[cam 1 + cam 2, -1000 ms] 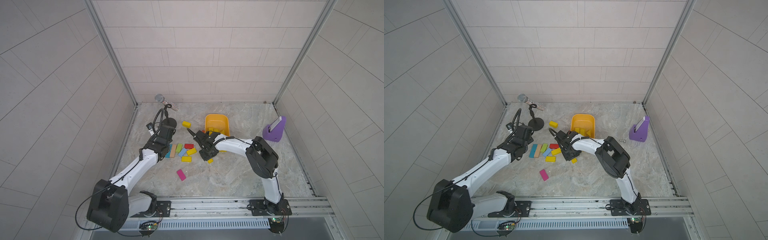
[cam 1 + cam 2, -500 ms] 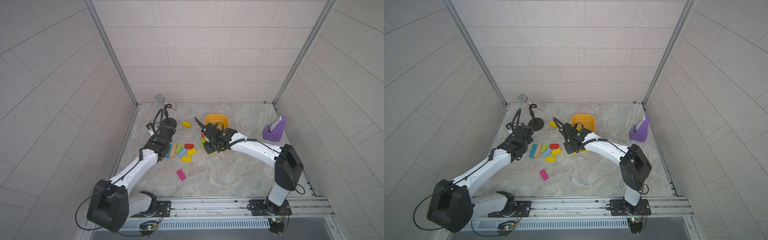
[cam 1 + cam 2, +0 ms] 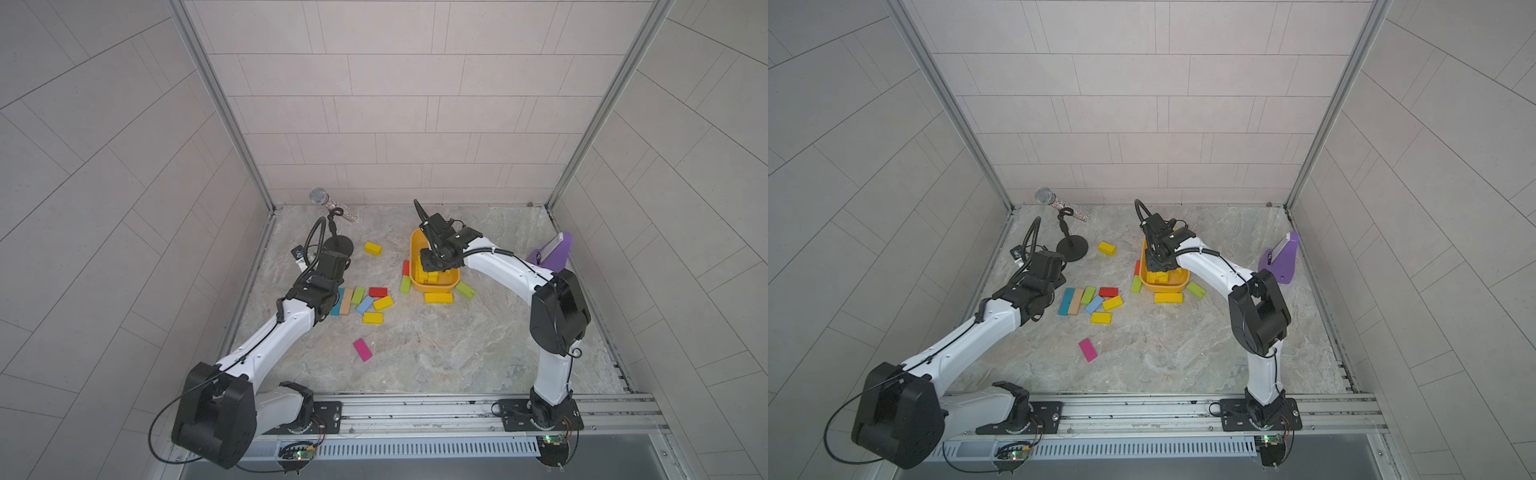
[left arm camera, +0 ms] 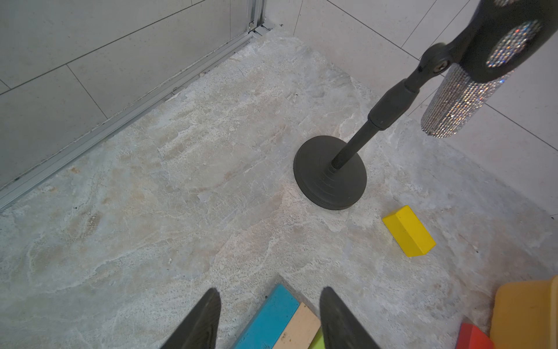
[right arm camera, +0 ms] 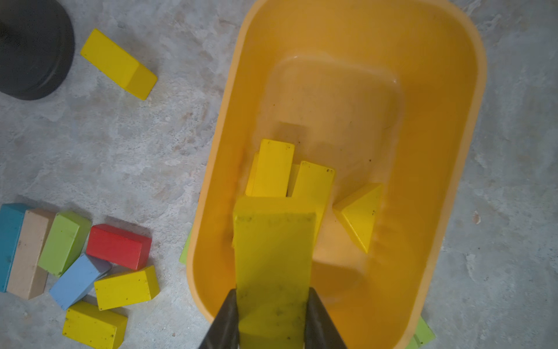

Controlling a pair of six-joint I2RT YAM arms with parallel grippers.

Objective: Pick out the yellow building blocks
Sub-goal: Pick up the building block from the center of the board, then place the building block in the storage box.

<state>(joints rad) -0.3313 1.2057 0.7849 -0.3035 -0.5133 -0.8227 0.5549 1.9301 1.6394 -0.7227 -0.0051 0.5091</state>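
Yellow block (image 5: 273,260) clamped in right hand (image 5: 271,290) over orange tub (image 5: 447,151); left hand (image 4: 270,289) empty, part-open

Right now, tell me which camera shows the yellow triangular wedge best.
The right wrist view: the wedge lies unobstructed inside the tub, all edges clear. In both top views I can't make it out for certain. The left wrist view catches only the tub's corner.

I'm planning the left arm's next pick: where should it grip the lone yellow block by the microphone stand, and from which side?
Probably take the lone yellow block across its two long side faces, mid-length, from straight above. It lies flat, apart from the stand's base, with bare floor along both long sides; a short end faces the base.
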